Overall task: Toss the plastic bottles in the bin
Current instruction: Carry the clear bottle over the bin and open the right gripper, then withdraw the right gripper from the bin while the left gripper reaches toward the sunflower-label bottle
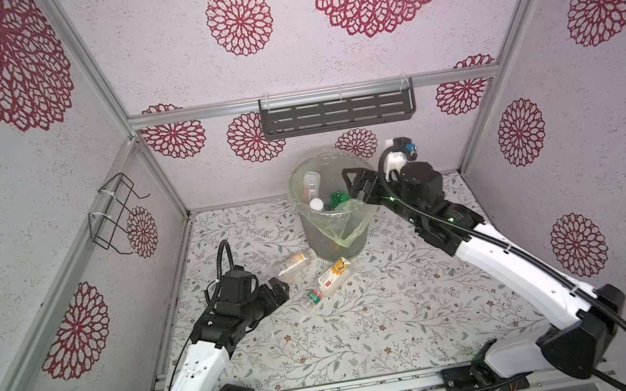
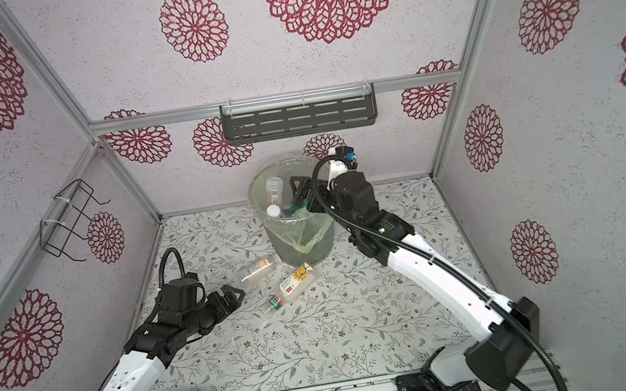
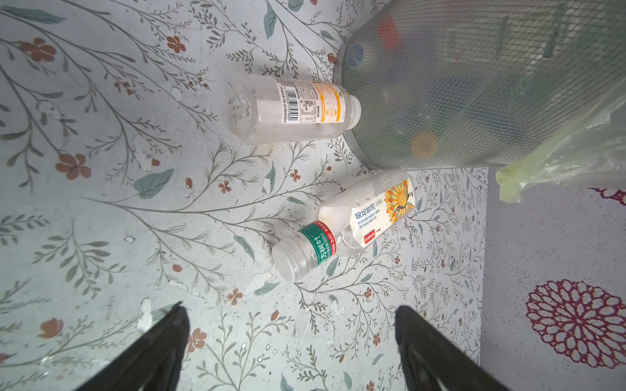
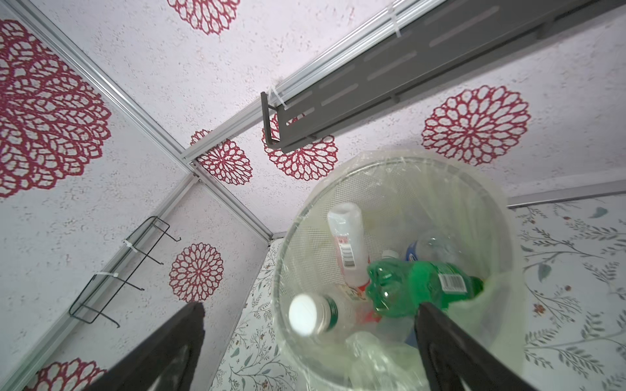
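Right claw (image 1: 354, 184) spread over the bin (image 1: 323, 245); left claw (image 1: 281, 288) spread low beside two loose bottles.
The right claw hangs above the bin's right rim at the far middle, holding nothing; a green bottle (image 4: 416, 287) lies atop the pile inside, by one finger. The left claw, also empty, sits just left of an orange-labelled bottle (image 1: 296, 264) whose cap meets the bin's base. A peacock-labelled bottle (image 1: 336, 275) with a green band lies just nearer. The floral mat (image 1: 384, 320) is open near and right.
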You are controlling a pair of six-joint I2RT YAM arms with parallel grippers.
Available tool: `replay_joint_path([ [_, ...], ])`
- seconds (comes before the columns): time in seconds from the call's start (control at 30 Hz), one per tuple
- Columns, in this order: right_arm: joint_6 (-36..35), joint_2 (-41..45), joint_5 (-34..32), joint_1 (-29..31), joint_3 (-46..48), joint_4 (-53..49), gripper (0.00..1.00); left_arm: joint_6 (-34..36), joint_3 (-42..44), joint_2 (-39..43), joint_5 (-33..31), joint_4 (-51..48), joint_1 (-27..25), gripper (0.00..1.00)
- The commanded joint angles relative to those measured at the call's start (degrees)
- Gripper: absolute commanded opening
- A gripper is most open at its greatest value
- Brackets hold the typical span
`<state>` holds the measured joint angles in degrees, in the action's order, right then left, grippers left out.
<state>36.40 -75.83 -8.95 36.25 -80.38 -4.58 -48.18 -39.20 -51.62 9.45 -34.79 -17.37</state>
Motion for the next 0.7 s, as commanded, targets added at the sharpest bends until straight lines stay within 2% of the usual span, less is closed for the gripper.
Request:
replay_joint_path([
  [0.0,-3.37,5.37,-3.99,-0.13,2.17,0.35,0.99,1.28,-0.6,-0.6,-0.72,-0.28,-0.26,0.97],
  [0.23,-3.03,14.5,-7.74,-1.83,14.95,-4.73,0.99,1.51,-2.24,-3.61,0.55,0.16,-0.28,0.97],
  [0.67,0.04,28.37,-7.61,-4.73,34.44,-5.35,0.99,1.78,-3.16,-4.55,2.77,2.08,-0.91,0.97],
])
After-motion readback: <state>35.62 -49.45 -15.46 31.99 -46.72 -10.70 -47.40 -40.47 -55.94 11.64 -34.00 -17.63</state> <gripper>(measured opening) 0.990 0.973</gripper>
